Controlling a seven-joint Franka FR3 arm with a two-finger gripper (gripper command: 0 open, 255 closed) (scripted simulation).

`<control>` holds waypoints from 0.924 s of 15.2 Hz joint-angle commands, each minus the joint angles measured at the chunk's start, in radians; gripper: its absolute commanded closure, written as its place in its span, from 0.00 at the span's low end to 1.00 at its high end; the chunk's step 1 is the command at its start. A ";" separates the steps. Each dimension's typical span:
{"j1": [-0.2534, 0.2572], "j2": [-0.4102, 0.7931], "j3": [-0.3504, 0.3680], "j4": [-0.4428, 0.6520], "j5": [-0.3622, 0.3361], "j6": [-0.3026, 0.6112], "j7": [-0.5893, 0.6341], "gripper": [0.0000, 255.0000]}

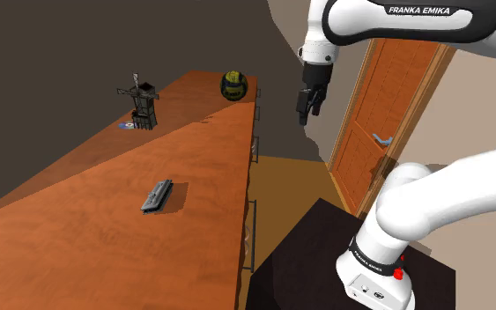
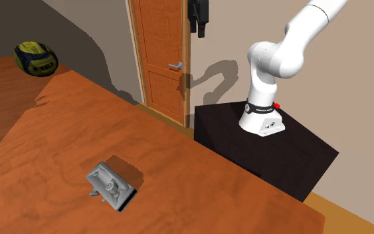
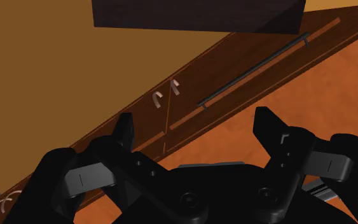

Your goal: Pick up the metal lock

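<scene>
— Arm pose?
— I see the arm rising from the stand with the elbow bent. The upper link runs along the top of the shoulder view. The gripper hangs high, pointing down, off the counter's long edge and in front of the door.
— Gripper state?
— Released. In the wrist view the fingers stand well apart.
— Lock?
— The metal lock is grey and lies flat mid-counter, well apart from the gripper.
— Surface, room?
— Orange-brown wood counter. A yellow-and-black ball sits at the far end, and a dark windmill model is towards the shoulder view's left. The walls are beige, the floor is tan, and the wooden door has a handle.
</scene>
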 commanded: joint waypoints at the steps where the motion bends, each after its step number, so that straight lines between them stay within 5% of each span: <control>1: 0.000 0.000 0.000 0.000 0.000 0.000 0.000 0.00; 14: 0.031 0.327 0.269 0.103 0.145 0.130 0.469 0.00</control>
